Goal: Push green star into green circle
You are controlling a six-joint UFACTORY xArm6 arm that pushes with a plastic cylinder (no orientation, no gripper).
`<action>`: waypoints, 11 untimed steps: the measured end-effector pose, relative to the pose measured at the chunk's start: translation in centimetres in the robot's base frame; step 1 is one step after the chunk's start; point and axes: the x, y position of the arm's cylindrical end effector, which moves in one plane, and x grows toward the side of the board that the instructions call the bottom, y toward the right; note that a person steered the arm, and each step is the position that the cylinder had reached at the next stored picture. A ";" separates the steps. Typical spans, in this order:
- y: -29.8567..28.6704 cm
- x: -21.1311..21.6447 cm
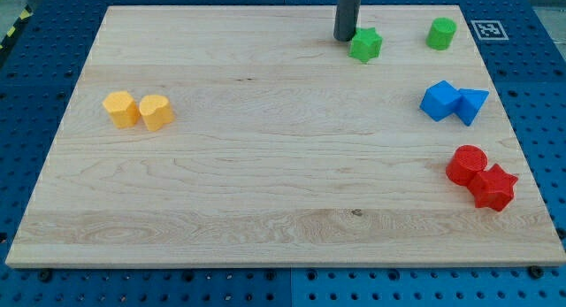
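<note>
The green star-shaped block [365,45] sits at the far side of the wooden board [265,165], right of centre. The green circular block [441,33] stands apart to its right. My tip [344,38] rests just left of the star, touching or nearly so, holding nothing. Nearer, at right, a blue cube [439,101] touches a blue triangle [471,104]; nearer still a red cylinder [466,165] touches a red star [493,188]. Far left, two yellow blocks [139,110] sit together.
</note>
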 end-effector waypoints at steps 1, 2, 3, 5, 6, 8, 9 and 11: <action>-3.5 1.6; -3.9 2.7; 0.4 2.3; 6.3 1.6; 4.6 3.2; 6.6 4.6; 8.8 4.5; 11.2 3.8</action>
